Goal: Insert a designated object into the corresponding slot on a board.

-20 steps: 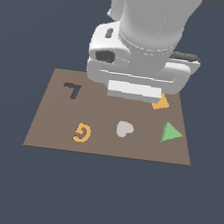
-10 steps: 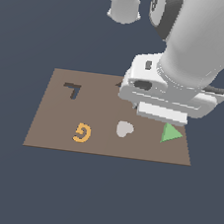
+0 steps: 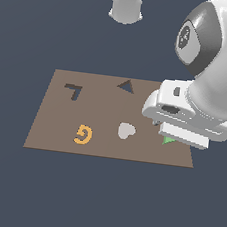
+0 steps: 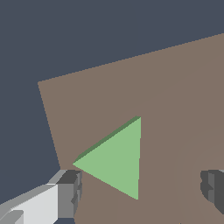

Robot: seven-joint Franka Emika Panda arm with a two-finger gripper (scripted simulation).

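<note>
1. gripper (image 4: 140, 192) hangs over the board (image 3: 53, 128) w/ fingers (image 4: 70, 192) spread wide, either side of the green triangle (image 4: 116, 159), nothing gripped.
2. triangle lies flat nr the board's corner at exterior view's right.
3. triangular slot (image 3: 126, 86) sits well apart, at far edge.

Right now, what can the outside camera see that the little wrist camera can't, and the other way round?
Only the exterior view shows the dark triangular slot, the hook-shaped cutout, the orange curly piece, the grey heart and the big white arm.

Only the wrist view shows the whole green triangle lying flat, with the gripper open and its jaws standing on either side of it, not touching.

Both show the brown board and the green triangle, though the exterior view sees just a sliver poking out under the arm.
</note>
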